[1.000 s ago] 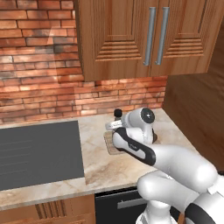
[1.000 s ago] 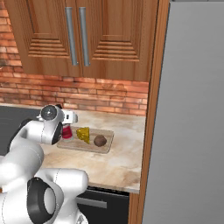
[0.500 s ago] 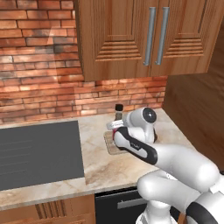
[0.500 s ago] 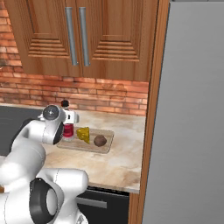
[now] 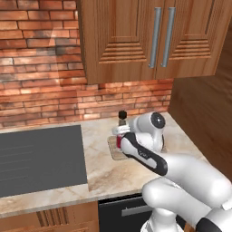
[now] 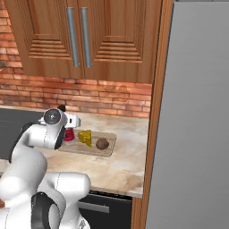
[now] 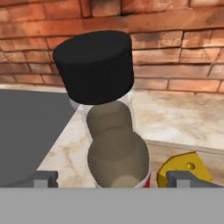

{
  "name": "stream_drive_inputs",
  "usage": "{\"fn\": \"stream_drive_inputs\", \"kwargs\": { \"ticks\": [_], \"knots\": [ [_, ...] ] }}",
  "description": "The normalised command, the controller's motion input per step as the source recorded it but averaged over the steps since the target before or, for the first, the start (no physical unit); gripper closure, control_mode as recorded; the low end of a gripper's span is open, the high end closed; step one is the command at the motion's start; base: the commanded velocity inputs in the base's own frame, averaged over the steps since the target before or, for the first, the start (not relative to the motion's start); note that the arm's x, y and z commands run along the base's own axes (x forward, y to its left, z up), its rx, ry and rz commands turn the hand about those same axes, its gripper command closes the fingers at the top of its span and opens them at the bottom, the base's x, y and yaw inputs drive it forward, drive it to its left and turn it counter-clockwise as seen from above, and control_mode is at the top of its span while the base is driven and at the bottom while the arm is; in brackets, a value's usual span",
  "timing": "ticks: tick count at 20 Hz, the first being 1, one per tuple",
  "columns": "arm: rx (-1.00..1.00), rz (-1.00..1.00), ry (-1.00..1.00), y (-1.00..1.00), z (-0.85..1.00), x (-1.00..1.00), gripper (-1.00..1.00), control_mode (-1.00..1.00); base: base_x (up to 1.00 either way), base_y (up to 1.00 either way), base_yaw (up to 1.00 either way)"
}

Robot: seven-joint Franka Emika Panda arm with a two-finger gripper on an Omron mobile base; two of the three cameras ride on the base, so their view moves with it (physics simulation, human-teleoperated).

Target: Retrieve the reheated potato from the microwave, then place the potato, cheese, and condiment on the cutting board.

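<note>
Condiment (image 7: 109, 131) upright, black-capped (label probably red), beside cheese (image 7: 186, 168)

No legible text or labels anywhere.

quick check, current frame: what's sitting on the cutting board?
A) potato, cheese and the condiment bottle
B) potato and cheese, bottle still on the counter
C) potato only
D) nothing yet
A: in the right base view the potato, the cheese and the condiment bottle all sit on the cutting board, bottle at the end nearest the cooktop.
</note>
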Motion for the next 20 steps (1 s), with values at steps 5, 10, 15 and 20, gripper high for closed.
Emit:
{"fn": "stream_drive_inputs", "kwargs": {
  "ticks": [5,10,15,20],
  "knots": [
    [0.00,-0.01,0.00,-0.05,0.23,-0.49,-1.00,-1.00,0.00,0.00,0.00],
    [0.00,-0.01,0.00,-0.09,0.61,-0.90,-1.00,-1.00,0.00,0.00,0.00],
    [0.00,-0.03,0.00,-0.12,0.98,-0.97,-1.00,-1.00,0.00,0.00,0.00],
    [-0.01,-0.02,0.02,-0.10,1.00,-0.91,-1.00,-1.00,0.00,0.00,0.00]
  ]
}}
